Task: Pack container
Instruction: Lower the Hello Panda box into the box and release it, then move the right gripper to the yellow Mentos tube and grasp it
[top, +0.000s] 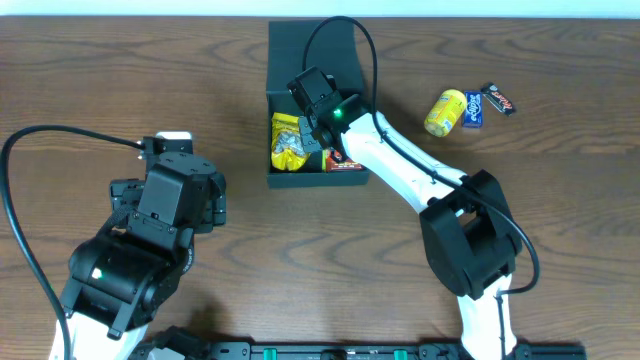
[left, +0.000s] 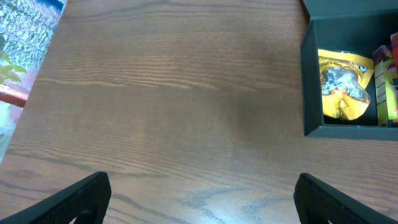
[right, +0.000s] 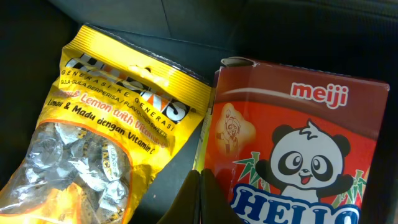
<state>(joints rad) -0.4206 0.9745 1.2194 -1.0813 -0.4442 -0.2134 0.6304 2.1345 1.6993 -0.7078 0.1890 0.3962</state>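
The wooden tabletop (top: 300, 260) carries a dark square box (top: 300, 181) toward 12 o'clock, its lid (top: 300, 55) folded back and lying flat on the far side. The right arm reaches into the box from 4 o'clock. The right hand (right: 200, 199) is pinched fully together with nothing between its fingers, and its tip sits over the seam between a yellow candy bag (right: 106, 143) and a red panda-print carton (right: 298, 143). Whether it touches either one is unclear.

The left hand (left: 202, 202) hangs at 8 o'clock over bare wood, its fingers spread wide and empty, with the box at its 2 o'clock.

The arm covers much of the box interior from overhead, and the carton's lower edge is cut off in the wrist view. At 3 o'clock of the box lie a yellow can (top: 445, 111), a blue packet (top: 474, 108) and a dark bar (top: 500, 99); their labels are too small to read.
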